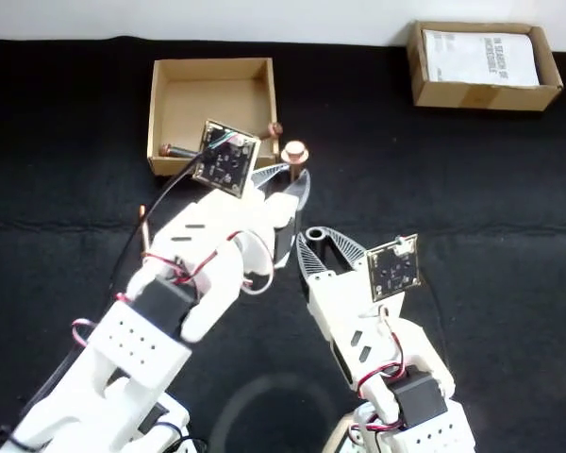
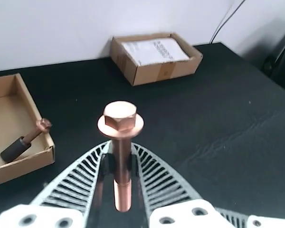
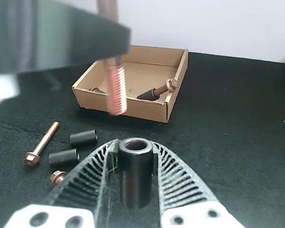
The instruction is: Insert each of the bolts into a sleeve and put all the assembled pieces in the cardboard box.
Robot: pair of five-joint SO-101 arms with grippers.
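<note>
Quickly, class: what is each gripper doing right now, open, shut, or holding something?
Left gripper: closed on a copper-coloured hex-head metal bolt.
Right gripper: closed on a black cylindrical sleeve.

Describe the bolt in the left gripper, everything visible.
The bolt is copper-coloured metal with a hexagonal flanged head and a smooth shank that ends in threads. The left gripper clamps its shank between both fingers, head beyond the fingertips. It is held in the air near the cardboard box, not yet in the sleeve held by the right gripper.
</note>
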